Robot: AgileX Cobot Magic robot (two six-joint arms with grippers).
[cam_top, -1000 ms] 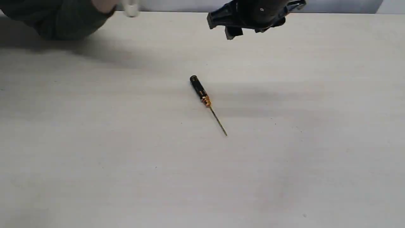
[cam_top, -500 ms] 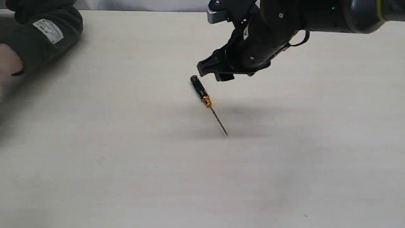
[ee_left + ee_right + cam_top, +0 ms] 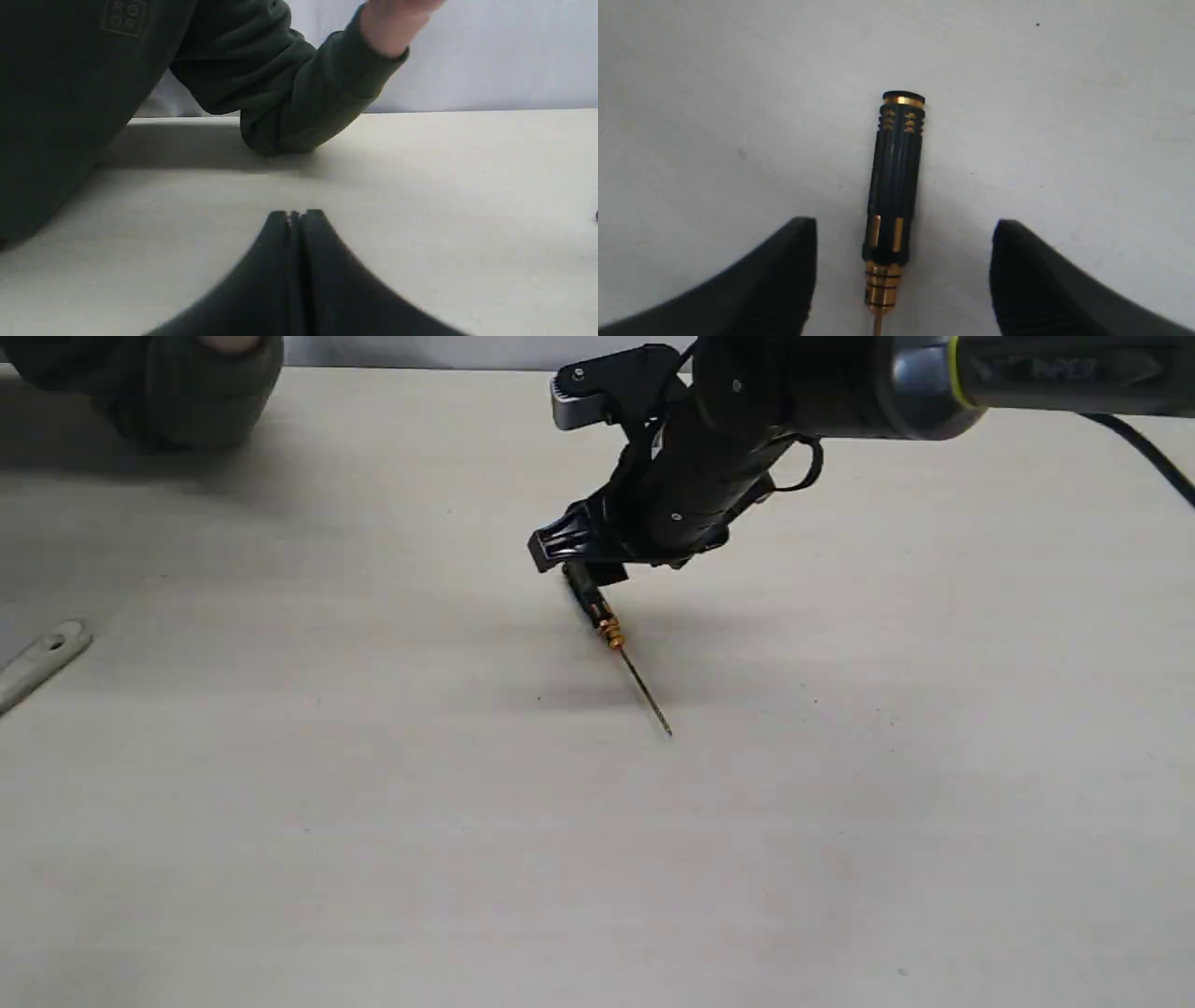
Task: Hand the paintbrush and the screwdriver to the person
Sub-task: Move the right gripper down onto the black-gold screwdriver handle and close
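The screwdriver [image 3: 611, 635] lies flat mid-table, with its black handle toward the far side and its thin shaft toward the near side. My right gripper [image 3: 577, 565] is low over the handle's far end and open. In the right wrist view its two fingers straddle the screwdriver [image 3: 896, 186] without touching it. The paintbrush [image 3: 42, 658] shows only as a pale handle end with a hole at the left edge. The person [image 3: 168, 383] rests a dark green sleeve at the far left corner. My left gripper [image 3: 295, 214] is shut on nothing, facing the person [image 3: 317, 107], whose bare hand is raised.
The pale table [image 3: 840, 821] has its far edge just behind the right arm [image 3: 840, 383]. The person's torso [image 3: 70, 116] fills one side of the left wrist view.
My right arm has come down and to the left until its open fingers straddle the screwdriver handle. The person's arm shifted at the far left. A paintbrush handle now shows at the left edge.
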